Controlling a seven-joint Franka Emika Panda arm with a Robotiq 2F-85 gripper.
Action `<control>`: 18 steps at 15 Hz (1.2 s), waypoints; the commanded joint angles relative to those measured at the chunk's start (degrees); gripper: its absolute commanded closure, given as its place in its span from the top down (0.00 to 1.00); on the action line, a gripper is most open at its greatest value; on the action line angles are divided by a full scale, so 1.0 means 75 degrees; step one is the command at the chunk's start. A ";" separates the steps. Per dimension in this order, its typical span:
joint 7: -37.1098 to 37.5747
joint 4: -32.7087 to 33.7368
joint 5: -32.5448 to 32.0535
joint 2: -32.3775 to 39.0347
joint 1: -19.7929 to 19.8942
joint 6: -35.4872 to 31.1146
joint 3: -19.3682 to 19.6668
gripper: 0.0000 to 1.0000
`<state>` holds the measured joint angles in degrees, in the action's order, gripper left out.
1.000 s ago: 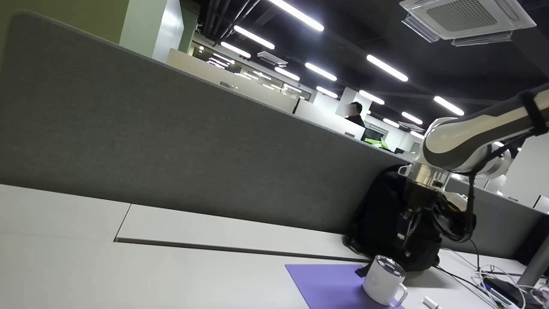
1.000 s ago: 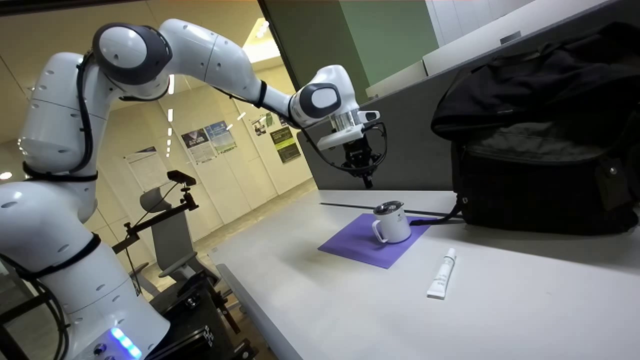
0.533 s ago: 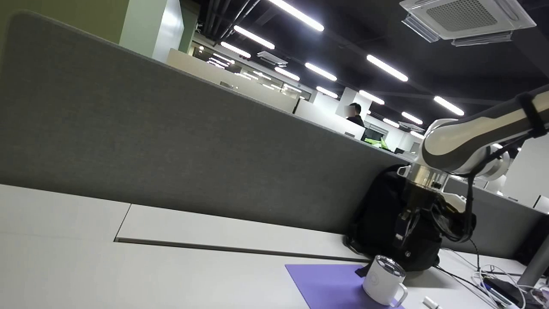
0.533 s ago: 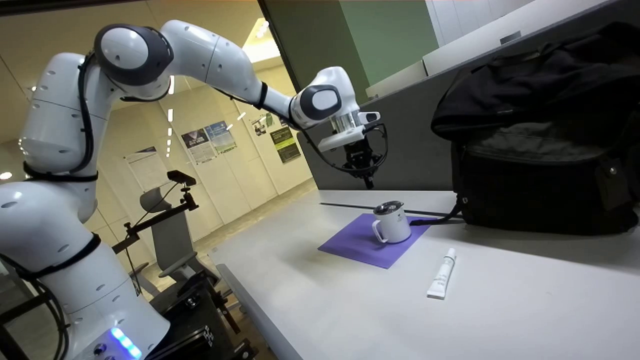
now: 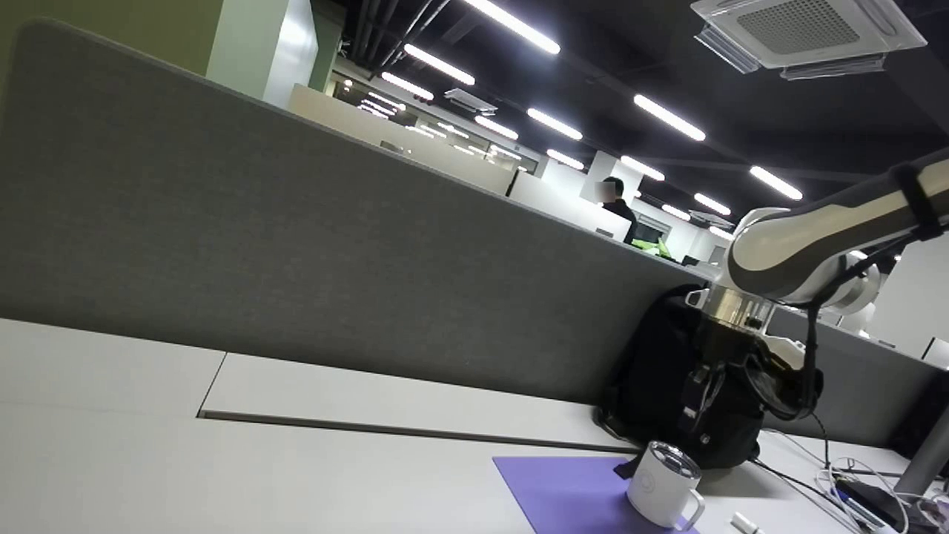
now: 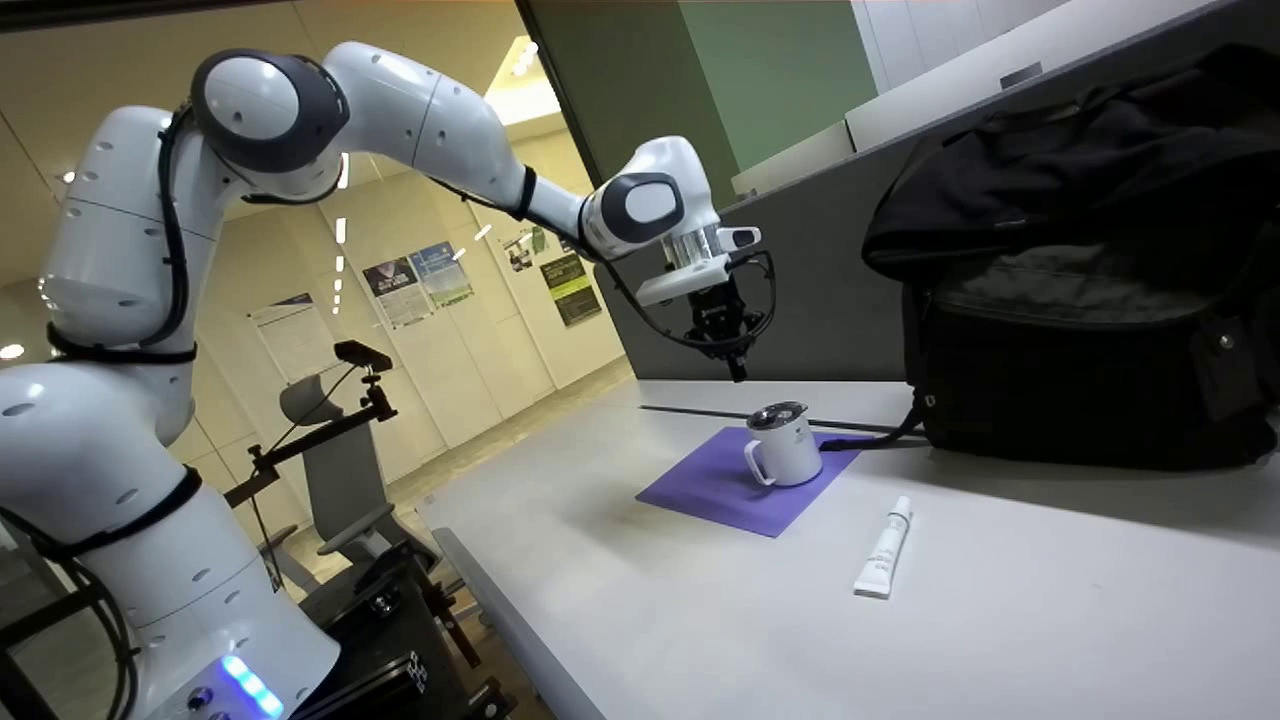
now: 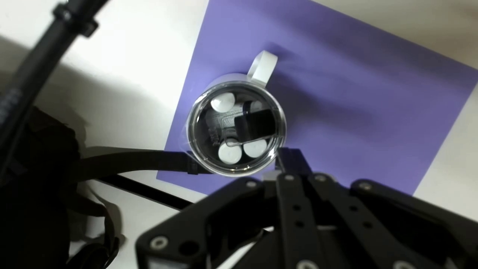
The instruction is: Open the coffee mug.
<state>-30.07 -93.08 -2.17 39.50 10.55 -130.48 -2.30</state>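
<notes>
Now your gripper (image 7: 295, 160), closed and empty, comes slightly lower toward the lidded coffee mug (image 6: 790, 455) on the purple sheet (image 7: 358, 101), so its black tab (image 7: 255, 125) probably is your next target.

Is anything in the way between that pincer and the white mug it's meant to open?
Nothing visible. In both exterior views the pincer hangs higher than the white mug, with a gap of open air showing between it and the lid. A black strap lies low beside the white mug, outside that gap.
</notes>
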 commanded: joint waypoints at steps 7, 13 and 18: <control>0.0071 0.0029 -0.0056 0.0202 -0.0012 -0.0266 -0.0014 0.00; -0.0043 0.0078 -0.0064 0.0387 0.0136 -0.0104 0.0003 0.00; -0.0056 0.0072 -0.0043 0.0510 0.0208 -0.0253 -0.0007 0.00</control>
<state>-30.35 -93.10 -2.21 42.81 11.55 -132.17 -2.16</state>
